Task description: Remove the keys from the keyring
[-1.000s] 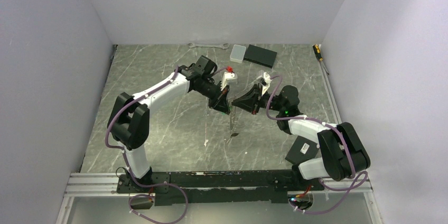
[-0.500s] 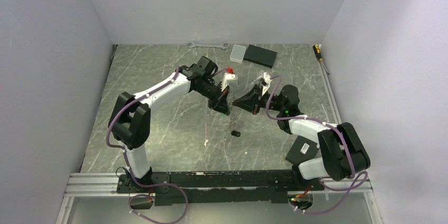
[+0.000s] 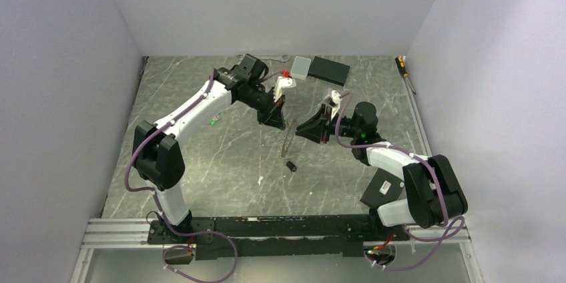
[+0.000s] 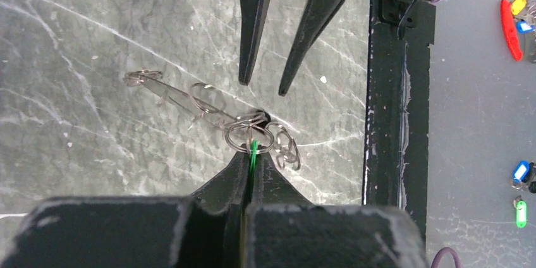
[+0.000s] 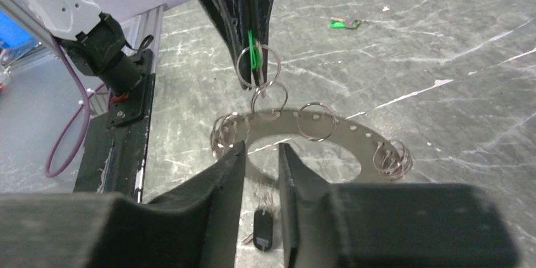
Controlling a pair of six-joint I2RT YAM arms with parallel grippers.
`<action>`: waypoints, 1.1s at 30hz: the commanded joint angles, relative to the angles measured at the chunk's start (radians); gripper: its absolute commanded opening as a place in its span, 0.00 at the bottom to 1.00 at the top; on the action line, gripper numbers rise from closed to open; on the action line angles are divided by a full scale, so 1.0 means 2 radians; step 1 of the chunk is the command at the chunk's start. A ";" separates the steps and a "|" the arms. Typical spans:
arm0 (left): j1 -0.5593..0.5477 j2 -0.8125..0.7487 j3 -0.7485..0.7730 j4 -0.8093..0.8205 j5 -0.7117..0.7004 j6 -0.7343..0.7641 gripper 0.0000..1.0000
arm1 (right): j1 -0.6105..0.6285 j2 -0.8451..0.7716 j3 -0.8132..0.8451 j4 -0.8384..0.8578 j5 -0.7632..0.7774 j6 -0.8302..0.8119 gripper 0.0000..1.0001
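My left gripper (image 4: 253,152) is shut on a green-headed key (image 4: 253,162), held above the table. From that key hangs the keyring (image 5: 341,130), a flat curved grey metal strip carrying several split rings. My right gripper (image 5: 260,148) is open with nothing between its fingers, close in front of the strip. A black-headed key (image 5: 262,230) hangs under it from the keyring (image 3: 287,139). Another green-headed key (image 3: 213,121) lies on the table to the left, beside the left arm.
A silver wrench (image 3: 283,57), a white box (image 3: 301,67) and a black box (image 3: 329,69) lie along the back wall. A screwdriver (image 3: 401,64) lies at the back right. A thin pale scratch in the table runs left of the black key (image 3: 291,166).
The right gripper has opened. The left arm has moved up and back with the keyring. The black key still hangs below the ring.
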 commanded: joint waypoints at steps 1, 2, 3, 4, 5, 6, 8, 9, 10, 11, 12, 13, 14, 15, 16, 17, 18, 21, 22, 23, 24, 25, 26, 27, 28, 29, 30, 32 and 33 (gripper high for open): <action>0.002 -0.021 0.035 -0.023 -0.002 0.026 0.00 | -0.002 -0.011 0.023 -0.029 -0.029 -0.028 0.33; 0.002 -0.019 0.038 -0.028 -0.002 0.032 0.00 | -0.002 -0.011 0.026 -0.041 -0.031 -0.035 0.34; 0.001 -0.018 0.041 -0.032 -0.003 0.038 0.00 | -0.002 -0.012 0.032 -0.051 -0.033 -0.040 0.35; -0.001 -0.017 0.044 -0.037 -0.006 0.046 0.00 | -0.002 -0.013 0.035 -0.059 -0.035 -0.042 0.37; -0.002 -0.017 0.047 -0.042 -0.008 0.053 0.00 | -0.002 -0.014 0.039 -0.066 -0.038 -0.043 0.38; -0.003 -0.017 0.049 -0.046 -0.009 0.059 0.00 | -0.002 -0.015 0.043 -0.071 -0.040 -0.044 0.39; -0.004 -0.018 0.052 -0.046 -0.013 0.060 0.00 | -0.002 -0.018 0.052 -0.082 -0.039 -0.042 0.40; -0.004 -0.017 0.054 -0.047 -0.014 0.059 0.00 | -0.002 -0.018 0.058 -0.088 -0.037 -0.040 0.40; -0.006 -0.016 0.056 -0.048 -0.014 0.059 0.00 | -0.001 -0.019 0.065 -0.097 -0.032 -0.039 0.41; -0.007 -0.016 0.057 -0.049 -0.016 0.059 0.00 | 0.000 -0.020 0.073 -0.109 -0.028 -0.039 0.42; -0.008 -0.016 0.057 -0.049 -0.017 0.058 0.00 | 0.001 -0.019 0.083 -0.124 -0.024 -0.041 0.42; -0.010 -0.016 0.057 -0.048 -0.018 0.057 0.00 | 0.003 -0.019 0.093 -0.141 -0.020 -0.040 0.43; -0.012 -0.016 0.057 -0.048 -0.018 0.056 0.00 | 0.007 -0.020 0.103 -0.162 -0.014 -0.039 0.43; -0.013 -0.016 0.056 -0.048 -0.019 0.055 0.00 | 0.011 -0.019 0.113 -0.182 -0.007 -0.039 0.43; -0.014 -0.015 0.056 -0.047 -0.019 0.053 0.00 | 0.015 -0.019 0.122 -0.196 -0.003 -0.037 0.43; -0.015 -0.015 0.056 -0.046 -0.018 0.052 0.00 | 0.019 -0.018 0.128 -0.205 0.001 -0.033 0.43; -0.016 -0.015 0.056 -0.044 -0.019 0.049 0.00 | 0.022 -0.018 0.133 -0.213 0.004 -0.030 0.43; -0.017 -0.014 0.057 -0.042 -0.016 0.044 0.00 | 0.033 -0.018 0.141 -0.225 0.011 -0.016 0.43; -0.018 -0.013 0.057 -0.041 -0.016 0.043 0.00 | 0.036 -0.019 0.142 -0.230 0.015 -0.015 0.43; -0.018 -0.013 0.057 -0.041 -0.016 0.043 0.00 | 0.040 -0.019 0.144 -0.235 0.020 -0.015 0.43; -0.018 -0.013 0.058 -0.041 -0.016 0.042 0.00 | 0.043 -0.019 0.145 -0.242 0.028 -0.018 0.43; -0.018 -0.013 0.058 -0.040 -0.015 0.041 0.00 | 0.046 -0.017 0.147 -0.249 0.035 -0.022 0.43; -0.018 -0.014 0.058 -0.040 -0.015 0.041 0.00 | 0.048 -0.016 0.147 -0.252 0.039 -0.024 0.43; -0.018 -0.014 0.058 -0.040 -0.014 0.041 0.00 | 0.049 -0.014 0.146 -0.253 0.043 -0.024 0.43; -0.019 -0.015 0.058 -0.040 -0.014 0.040 0.00 | 0.049 -0.013 0.145 -0.252 0.046 -0.024 0.42; -0.019 -0.015 0.058 -0.040 -0.013 0.040 0.00 | 0.050 -0.012 0.144 -0.252 0.048 -0.024 0.41; -0.019 -0.016 0.058 -0.040 -0.014 0.040 0.00 | 0.050 -0.012 0.142 -0.251 0.048 -0.024 0.40; -0.018 -0.016 0.058 -0.040 -0.014 0.040 0.00 | 0.050 -0.012 0.139 -0.247 0.045 -0.026 0.33; -0.018 -0.016 0.058 -0.040 -0.015 0.040 0.00 | 0.050 -0.013 0.137 -0.243 0.044 -0.026 0.29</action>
